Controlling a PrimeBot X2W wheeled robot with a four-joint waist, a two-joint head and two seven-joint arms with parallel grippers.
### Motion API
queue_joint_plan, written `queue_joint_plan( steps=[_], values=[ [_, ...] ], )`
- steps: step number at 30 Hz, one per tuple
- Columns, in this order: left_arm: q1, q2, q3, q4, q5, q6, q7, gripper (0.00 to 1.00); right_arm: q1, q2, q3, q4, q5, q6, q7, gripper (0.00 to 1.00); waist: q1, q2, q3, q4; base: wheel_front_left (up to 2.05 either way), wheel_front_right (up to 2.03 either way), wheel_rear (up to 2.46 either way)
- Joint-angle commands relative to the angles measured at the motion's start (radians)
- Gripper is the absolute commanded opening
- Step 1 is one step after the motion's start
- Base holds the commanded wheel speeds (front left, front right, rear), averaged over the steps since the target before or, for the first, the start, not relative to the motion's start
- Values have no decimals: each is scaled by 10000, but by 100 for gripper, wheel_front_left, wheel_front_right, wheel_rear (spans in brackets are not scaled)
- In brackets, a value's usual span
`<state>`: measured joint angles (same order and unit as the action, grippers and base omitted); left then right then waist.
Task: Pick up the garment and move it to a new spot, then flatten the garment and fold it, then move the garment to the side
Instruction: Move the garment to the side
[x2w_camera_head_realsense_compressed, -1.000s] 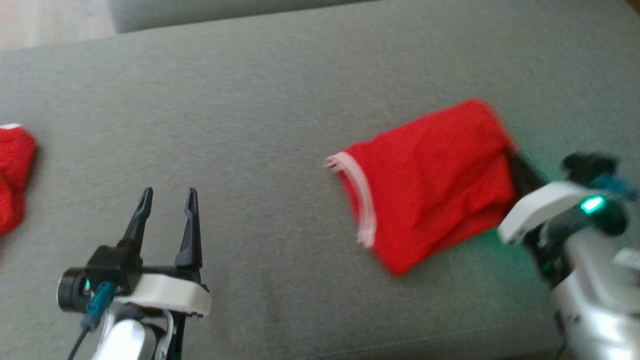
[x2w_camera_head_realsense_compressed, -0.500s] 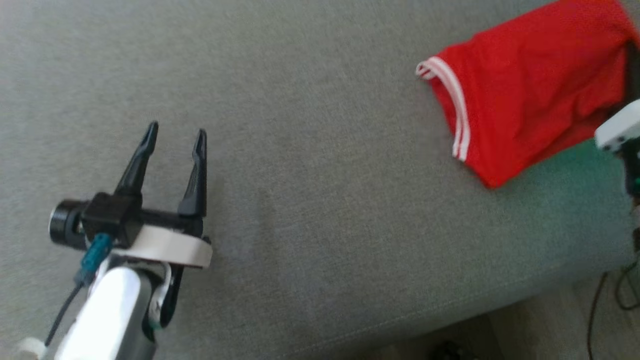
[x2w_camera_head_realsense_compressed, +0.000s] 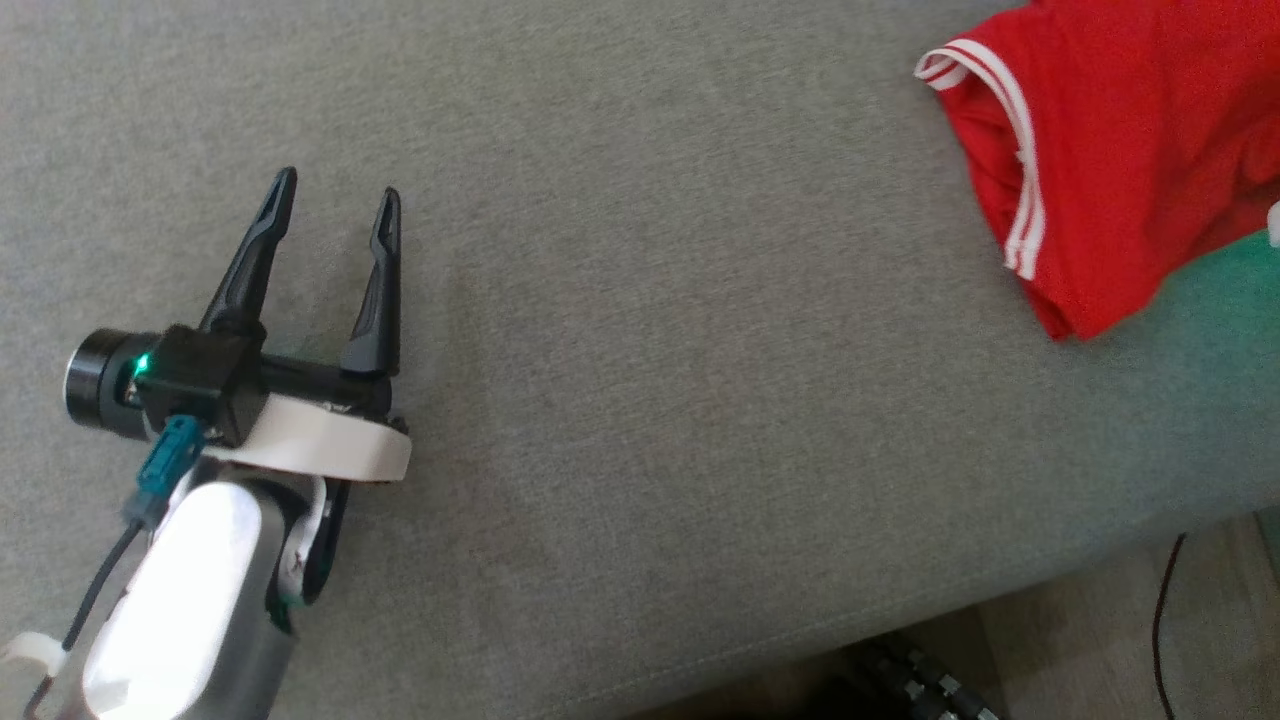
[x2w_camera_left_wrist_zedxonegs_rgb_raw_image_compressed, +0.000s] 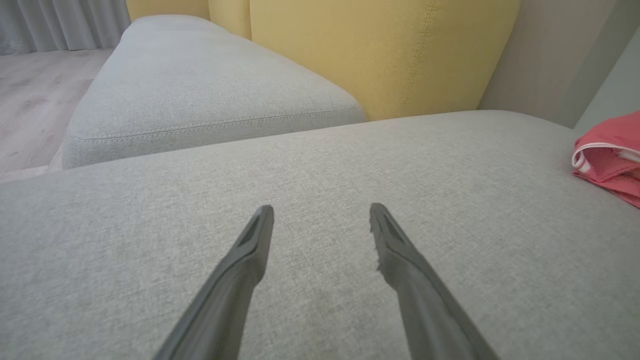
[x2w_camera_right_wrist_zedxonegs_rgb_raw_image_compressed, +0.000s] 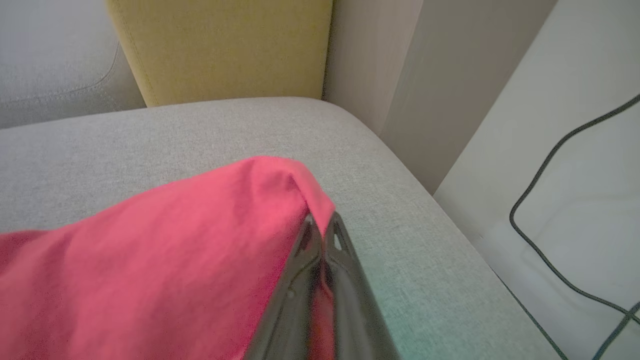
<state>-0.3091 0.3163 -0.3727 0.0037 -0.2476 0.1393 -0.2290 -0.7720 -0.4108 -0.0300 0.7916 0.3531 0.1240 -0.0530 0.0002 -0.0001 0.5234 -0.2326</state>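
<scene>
Currently we see one red garment (x2w_camera_head_realsense_compressed: 1120, 150) far right on the grey sofa cushion (x2w_camera_head_realsense_compressed: 650, 400), pinched in our clenched right end effector (x2w_camera_right_wrist_zedxonegs_rgb_raw_image_compressed: 322, 224); our left end effector (x2w_camera_head_realsense_compressed: 338, 186) hovers released, well apart.

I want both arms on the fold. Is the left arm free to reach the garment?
Probably yes: only bare cushion lies between the open left pincer and the garment, which sits far right in the right pincer.

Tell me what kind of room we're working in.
Most likely a living room: you're working on a grey sofa seat, with a yellow back cushion behind it, and a wooden floor and a curtain beyond.
</scene>
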Motion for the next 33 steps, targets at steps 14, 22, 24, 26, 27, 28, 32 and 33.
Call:
queue_joint_plan(
  steps=[14, 22, 24, 26, 27, 28, 32, 33],
  values=[
    [-191, 231, 395, -54, -34, 97, -125, 100, -345, 131, -188, 1307, -440, 67, -272, 100, -2, 1, -327, 117, 0, 0, 0],
    [490, -27, 518, 230, -391, 201, -259, 100, 1139, 634, -147, -432, -386, 67, -1005, 100, -2, 1, -1889, 191, 0, 0, 0],
    [710, -106, 584, 261, -490, 242, -280, 100, 1736, 845, -44, -1313, -395, 67, -1013, 100, -2, 1, -2263, 306, 0, 0, 0],
    [944, -173, 619, 270, -548, 288, -294, 100, 2362, 1063, 35, -2321, -480, 67, -933, 100, -2, 1, -2607, 466, 0, 0, 0],
    [1062, -208, 642, 269, -579, 316, -299, 100, 2671, 1202, 84, -2846, -492, 67, -842, 100, -2, 1, -2764, 551, 0, 0, 0],
    [1178, -229, 663, 271, -597, 346, -303, 100, 2976, 1325, 147, -3372, -576, 67, -728, 100, -2, 1, -2903, 642, 0, 0, 0],
    [1654, -308, 789, 226, -699, 503, -313, 100, 4024, 2014, 508, -5298, -713, 67, -50, 100, -2, 1, -3339, 1006, 0, 0, 0],
    [1775, -324, 821, 214, -726, 550, -314, 100, 4242, 2157, 599, -5706, -761, 67, 71, 100, -2, 1, -3427, 1110, 0, 0, 0]
  ],
)
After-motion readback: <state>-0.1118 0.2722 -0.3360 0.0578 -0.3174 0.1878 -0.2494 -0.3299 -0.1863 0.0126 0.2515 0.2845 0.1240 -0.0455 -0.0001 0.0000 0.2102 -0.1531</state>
